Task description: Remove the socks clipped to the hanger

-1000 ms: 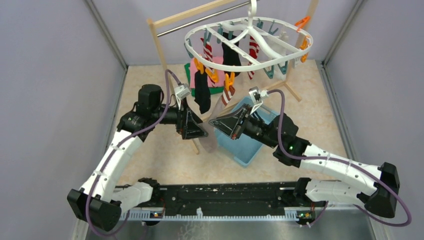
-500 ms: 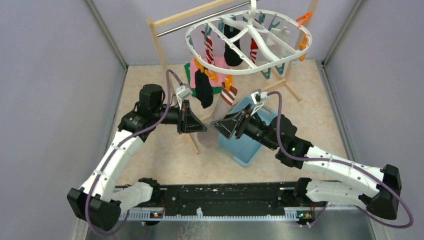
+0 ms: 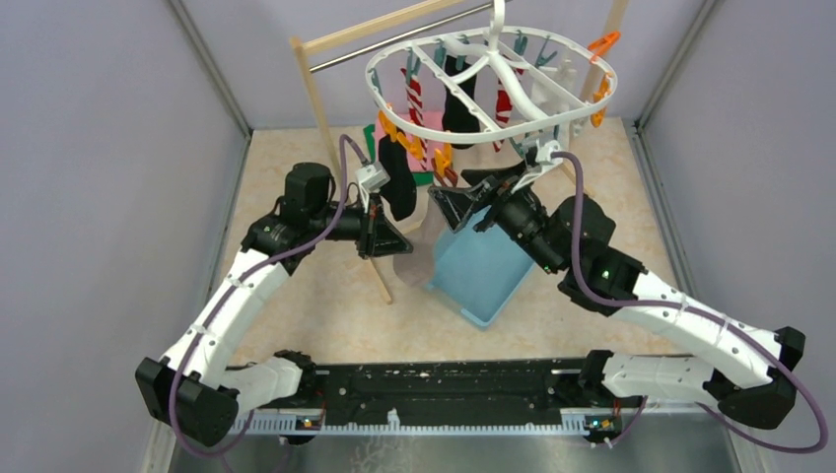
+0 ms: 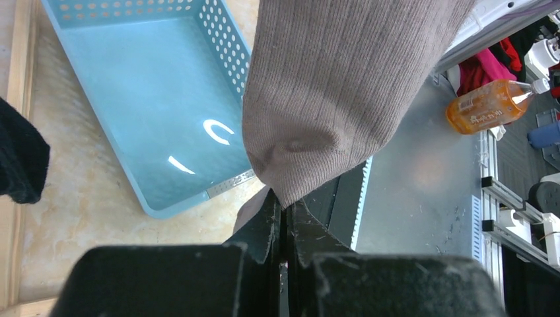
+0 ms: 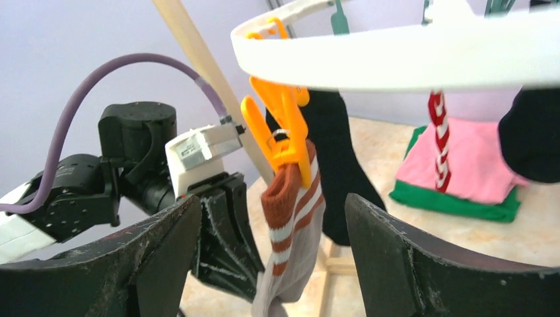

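The white oval hanger (image 3: 490,84) hangs from the wooden rack with several socks on its clips. A grey sock (image 5: 294,218) with an orange-and-white striped cuff hangs from an orange clip (image 5: 284,132). My left gripper (image 4: 284,205) is shut on that grey sock's (image 4: 330,99) side edge. My right gripper (image 5: 271,201) is open, one finger on each side of the cuff just below the clip, apart from it. A black sock (image 5: 340,165) and a red-and-white striped sock (image 5: 439,145) hang behind. From above, the left gripper (image 3: 402,244) sits left of the right gripper (image 3: 463,192).
A light blue perforated basket (image 3: 483,271) lies on the floor under the right arm. Folded pink and green cloths (image 5: 462,172) lie at the back. The wooden rack's post (image 3: 315,84) and foot stand close to the left gripper. Grey walls close in both sides.
The left gripper closed on the grey sock's side edge. The right gripper opened and rose toward the orange clip. The hanger swung slightly.
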`<state>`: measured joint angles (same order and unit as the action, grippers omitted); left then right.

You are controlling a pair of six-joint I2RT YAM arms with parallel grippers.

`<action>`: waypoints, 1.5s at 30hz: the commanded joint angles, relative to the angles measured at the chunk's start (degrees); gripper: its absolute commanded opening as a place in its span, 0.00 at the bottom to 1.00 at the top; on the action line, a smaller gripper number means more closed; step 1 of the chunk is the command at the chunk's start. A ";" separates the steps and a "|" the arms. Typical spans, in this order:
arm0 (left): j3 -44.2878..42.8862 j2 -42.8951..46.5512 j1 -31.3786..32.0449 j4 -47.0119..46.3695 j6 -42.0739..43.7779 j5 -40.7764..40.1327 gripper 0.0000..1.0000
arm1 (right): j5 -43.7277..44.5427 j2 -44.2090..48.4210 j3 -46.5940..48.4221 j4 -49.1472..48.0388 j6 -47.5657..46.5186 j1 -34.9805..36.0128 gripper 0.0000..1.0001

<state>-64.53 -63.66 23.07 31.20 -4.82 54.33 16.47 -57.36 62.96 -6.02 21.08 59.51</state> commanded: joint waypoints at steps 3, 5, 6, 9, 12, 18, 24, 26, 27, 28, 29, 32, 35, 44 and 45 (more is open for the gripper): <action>-2.61 -0.27 0.87 -1.99 0.68 -0.45 0.00 | -0.22 -4.48 8.96 2.79 -9.54 -2.33 0.78; -2.49 -0.16 1.07 -1.95 0.64 -0.61 0.00 | -1.29 -6.08 10.86 2.86 -10.53 -3.16 0.78; -2.37 -0.06 1.14 -1.93 0.68 -0.73 0.00 | -1.37 -6.67 11.69 2.75 -11.18 -3.20 0.77; -2.11 -0.05 1.48 -1.93 0.48 -1.82 0.00 | -1.44 -8.30 13.69 1.79 -12.09 -3.41 0.75; -2.20 -0.22 1.69 -1.71 0.42 -2.03 0.00 | -1.38 -9.85 14.67 0.64 -12.70 -3.69 0.72; -3.63 -1.02 2.20 0.11 2.05 -2.84 0.00 | -1.01 -11.31 15.27 -1.30 -13.08 -4.41 0.50; -3.76 -1.14 2.33 0.34 2.96 -4.50 0.00 | -1.46 -10.62 14.57 -2.98 -12.46 -4.90 0.22; -3.84 -1.32 2.32 0.31 3.05 -4.98 0.00 | -1.82 -10.20 13.99 -3.39 -11.89 -5.10 0.17; -3.91 -1.41 2.37 0.32 3.13 -5.20 0.00 | -1.99 -9.77 13.56 -3.65 -11.59 -5.24 0.17; -3.93 -1.50 2.40 0.35 3.15 -5.44 0.00 | -2.23 -9.44 13.07 -3.91 -11.33 -5.40 0.19; -3.88 -1.64 2.37 0.35 3.07 -5.80 0.00 | -2.35 -9.16 12.63 -4.22 -11.20 -5.49 0.28; -3.80 -1.97 2.78 0.31 2.84 -6.86 0.00 | -2.34 -8.58 11.26 -6.12 -11.15 -5.47 0.52; -3.89 -2.65 3.56 -0.14 2.45 -7.19 0.00 | -1.96 -9.42 11.79 -6.84 -11.15 -5.45 0.55; -3.85 -3.21 4.56 -0.84 1.83 -7.09 0.00 | -1.08 -11.13 12.35 -9.74 -10.74 -5.46 0.50; -3.76 -3.15 4.60 -0.82 1.77 -7.10 0.00 | -1.21 -11.33 12.23 -10.24 -10.51 -5.45 0.50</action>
<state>-66.46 -66.83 27.11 31.57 -2.83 47.03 14.26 -68.05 74.22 -11.25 10.15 54.57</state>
